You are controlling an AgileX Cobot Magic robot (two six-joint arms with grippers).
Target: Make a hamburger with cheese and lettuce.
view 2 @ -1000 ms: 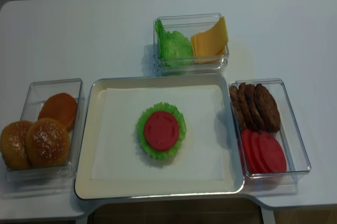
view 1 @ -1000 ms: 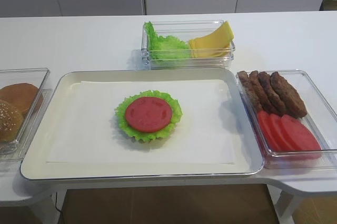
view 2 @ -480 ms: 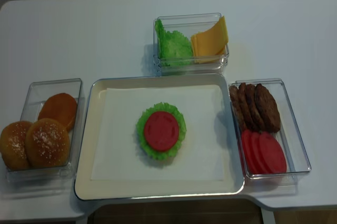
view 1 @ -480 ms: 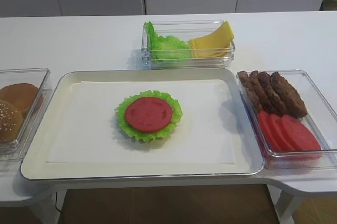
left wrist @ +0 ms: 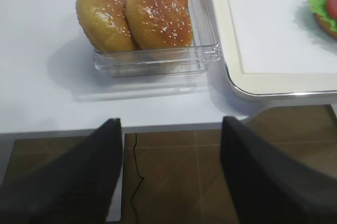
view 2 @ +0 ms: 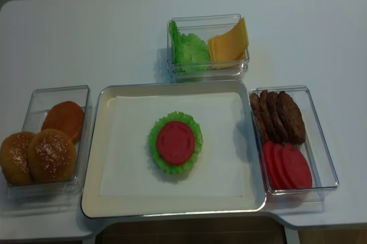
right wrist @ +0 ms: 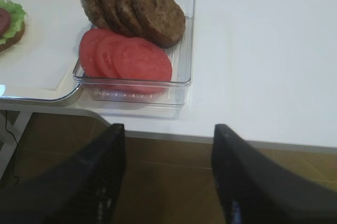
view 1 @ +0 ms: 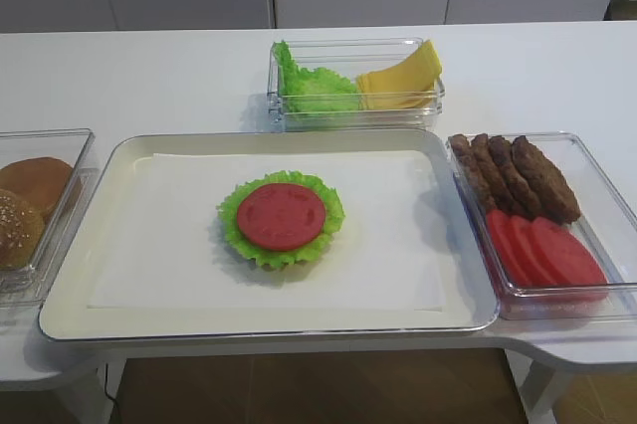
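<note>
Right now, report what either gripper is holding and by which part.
Nothing is held. The right gripper and left gripper both stand open and empty, off the table's front edge.

Looks like a lab's mock kitchen: toy food in clear tubs on a bare white bench

Sesame buns fill the left tub; patties and tomato slices share the right.
</note>
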